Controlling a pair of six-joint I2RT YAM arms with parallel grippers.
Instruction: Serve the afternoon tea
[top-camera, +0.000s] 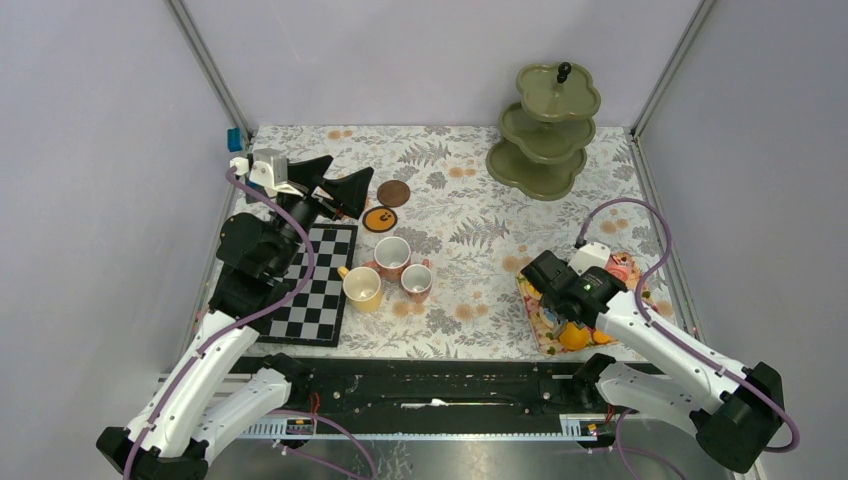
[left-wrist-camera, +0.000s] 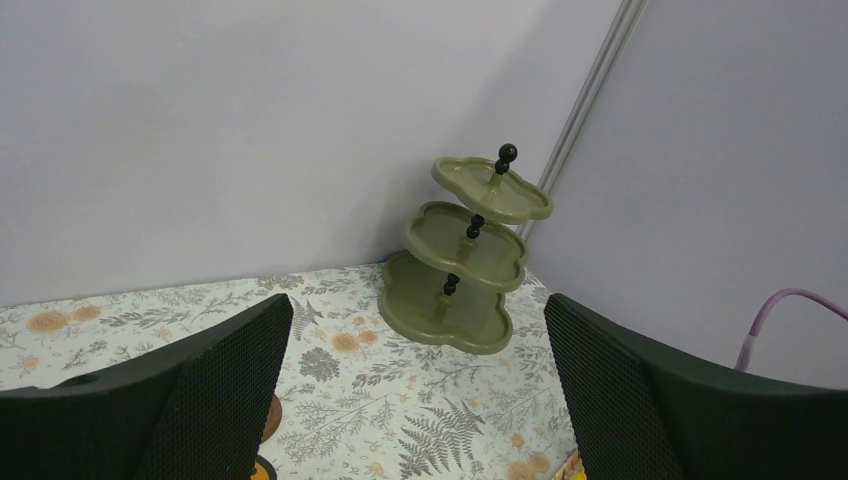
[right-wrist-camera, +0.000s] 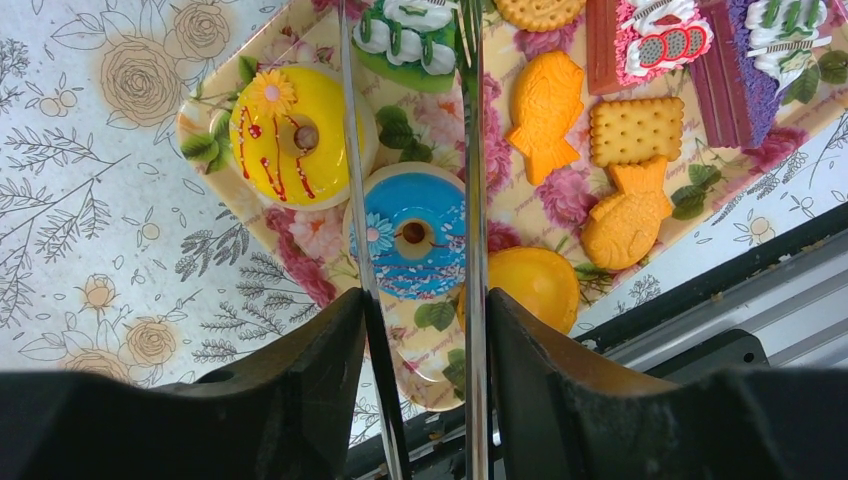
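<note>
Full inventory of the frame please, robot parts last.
stand: 1, olive, three empty tiers, far right.
yellow mug: 1, mid-cloth, beside chessboard.
pinkish mugs: 2, next to it.
coasters: 2, brown and orange, far left.
chessboard: 1, black-and-white, left.
tray: 1, floral, near right.
donuts: 2, yellow and blue, on tray.
cookies, cakes: several, mixed colours, on tray.
cloth: 1, floral, beneath the mugs.
tongs: 1, metal, straddling blue donut.
left gripper: open, near coasters.
right gripper: shut on tongs, over tray.

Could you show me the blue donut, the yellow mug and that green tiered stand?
blue donut (right-wrist-camera: 420, 275): right wrist view, lower part of its icing.
yellow mug (top-camera: 362, 287): top external view, its open mouth.
green tiered stand (left-wrist-camera: 468, 325): left wrist view, bottom tier's bare surface.
</note>
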